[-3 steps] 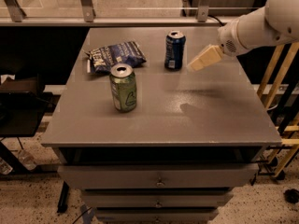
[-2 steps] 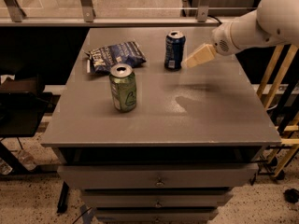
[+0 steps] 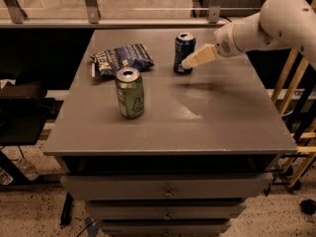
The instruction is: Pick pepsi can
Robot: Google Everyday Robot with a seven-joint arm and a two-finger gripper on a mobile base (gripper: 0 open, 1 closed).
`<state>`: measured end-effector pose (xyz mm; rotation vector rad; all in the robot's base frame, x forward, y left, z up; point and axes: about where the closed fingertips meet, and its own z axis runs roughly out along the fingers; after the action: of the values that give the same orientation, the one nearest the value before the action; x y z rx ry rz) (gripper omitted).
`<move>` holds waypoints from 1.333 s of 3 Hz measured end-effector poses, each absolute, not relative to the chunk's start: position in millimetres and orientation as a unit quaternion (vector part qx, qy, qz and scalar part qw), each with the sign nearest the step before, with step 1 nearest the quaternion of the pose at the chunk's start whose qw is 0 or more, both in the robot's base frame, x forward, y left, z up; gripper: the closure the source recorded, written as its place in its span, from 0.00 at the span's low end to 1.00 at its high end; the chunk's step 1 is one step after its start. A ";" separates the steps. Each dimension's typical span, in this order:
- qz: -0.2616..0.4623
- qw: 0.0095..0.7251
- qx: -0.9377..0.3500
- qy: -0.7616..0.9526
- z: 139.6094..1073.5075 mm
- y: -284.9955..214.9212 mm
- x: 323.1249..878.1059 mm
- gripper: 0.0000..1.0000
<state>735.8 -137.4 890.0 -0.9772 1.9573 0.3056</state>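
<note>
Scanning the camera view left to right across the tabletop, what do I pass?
chip bag → pepsi can → tool, its tip at the pepsi can's right side. The green can stands nearer the front edge, within the chip bag's span, so it is left out.

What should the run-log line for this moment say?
phase: reach | gripper: close beside pepsi can, contact unclear | pepsi can: upright on table, not lifted | green can, chip bag: apart from gripper
</note>
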 end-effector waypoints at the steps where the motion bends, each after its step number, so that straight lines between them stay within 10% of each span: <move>1: 0.142 0.458 -0.396 0.783 894.3 -123.4 741.6 0.00; 2: 0.158 0.460 -0.402 0.776 899.8 -109.1 740.3 0.00; 4: 0.177 0.446 -0.414 0.774 900.8 -91.5 735.5 0.41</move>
<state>735.5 -91.5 900.8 -1.0246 1.9178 0.4373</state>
